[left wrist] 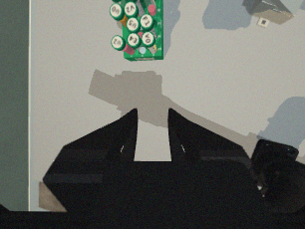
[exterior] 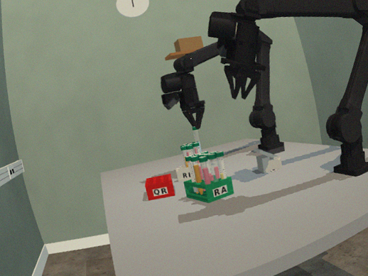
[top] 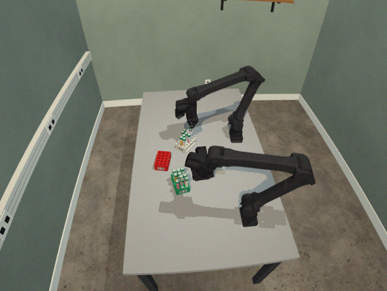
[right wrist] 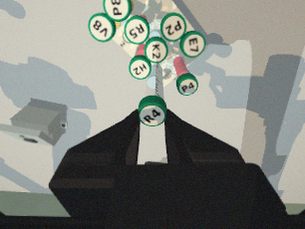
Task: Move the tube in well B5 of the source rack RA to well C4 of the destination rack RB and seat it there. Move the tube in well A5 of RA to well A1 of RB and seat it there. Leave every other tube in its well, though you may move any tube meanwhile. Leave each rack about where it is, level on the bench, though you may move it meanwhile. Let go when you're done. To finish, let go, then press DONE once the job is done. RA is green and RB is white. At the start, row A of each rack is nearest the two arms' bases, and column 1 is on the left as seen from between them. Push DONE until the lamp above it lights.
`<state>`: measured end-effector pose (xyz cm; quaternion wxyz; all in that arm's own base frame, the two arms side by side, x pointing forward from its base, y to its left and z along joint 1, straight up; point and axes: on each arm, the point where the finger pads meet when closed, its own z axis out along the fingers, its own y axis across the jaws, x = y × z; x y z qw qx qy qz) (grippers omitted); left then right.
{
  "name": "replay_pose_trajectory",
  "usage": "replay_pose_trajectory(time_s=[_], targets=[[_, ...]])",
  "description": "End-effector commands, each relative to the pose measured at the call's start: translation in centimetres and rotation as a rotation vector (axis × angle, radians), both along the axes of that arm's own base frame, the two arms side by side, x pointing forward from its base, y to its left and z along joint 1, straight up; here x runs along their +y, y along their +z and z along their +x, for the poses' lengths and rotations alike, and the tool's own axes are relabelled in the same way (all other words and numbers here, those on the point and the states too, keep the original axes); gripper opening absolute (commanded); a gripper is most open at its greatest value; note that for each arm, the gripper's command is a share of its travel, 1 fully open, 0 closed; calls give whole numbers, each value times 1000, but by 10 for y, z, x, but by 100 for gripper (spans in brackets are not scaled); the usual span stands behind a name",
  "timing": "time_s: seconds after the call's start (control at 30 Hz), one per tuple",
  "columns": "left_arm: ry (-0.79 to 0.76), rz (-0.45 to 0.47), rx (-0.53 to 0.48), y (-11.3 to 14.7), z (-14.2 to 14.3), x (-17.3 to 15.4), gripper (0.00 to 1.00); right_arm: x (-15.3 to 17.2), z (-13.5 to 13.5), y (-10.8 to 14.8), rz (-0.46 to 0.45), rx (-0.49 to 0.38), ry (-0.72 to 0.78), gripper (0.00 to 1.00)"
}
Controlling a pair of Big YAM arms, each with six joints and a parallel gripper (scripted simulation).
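At left centre in the exterior view, the white rack (top: 178, 147) (exterior: 180, 175) (right wrist: 131, 49) sits beneath tube R4 (top: 190, 129) (exterior: 196, 136) (right wrist: 152, 107), clamped by its cap in the right gripper (top: 192, 125) (exterior: 197, 127) (right wrist: 152, 114); it should be centred upright before lowering. Rightward, the left gripper's (top: 202, 175) (exterior: 239, 98) (left wrist: 153, 111) fingers hang apart, nothing held.

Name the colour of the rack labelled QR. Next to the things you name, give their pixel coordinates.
The QR rack (top: 162, 160) (exterior: 159, 187) is red, shown best in the exterior view.

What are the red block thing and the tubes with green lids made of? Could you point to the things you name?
The red rack (top: 162, 160) (exterior: 159, 187) looks like hard plastic: one even, dull red with neat holes on top. The tubes look like clear plastic, maybe glass, because colored stuff shows through their sides. Their green caps are probably smooth plastic, since the color is so even.
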<state>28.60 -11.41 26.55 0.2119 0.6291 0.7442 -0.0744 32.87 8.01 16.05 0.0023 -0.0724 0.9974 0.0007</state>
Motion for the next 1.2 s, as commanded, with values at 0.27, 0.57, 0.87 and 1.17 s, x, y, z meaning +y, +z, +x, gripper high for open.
replay_pose_trajectory(time_s=[0.27, 0.57, 0.87, 1.17], targets=[[0, -8, -37, 16, 7, -1, 30, 7, 3, -7, -1, -1, 5, 0], [0, -8, -37, 16, 7, -1, 30, 6, 2, -11, -2, 2, 5, 0], [0, -8, -37, 16, 7, -1, 30, 9, 13, -1, 6, -26, 5, 0], [0, -8, -37, 16, 7, -1, 30, 8, 9, -9, 3, -17, 5, 0]])
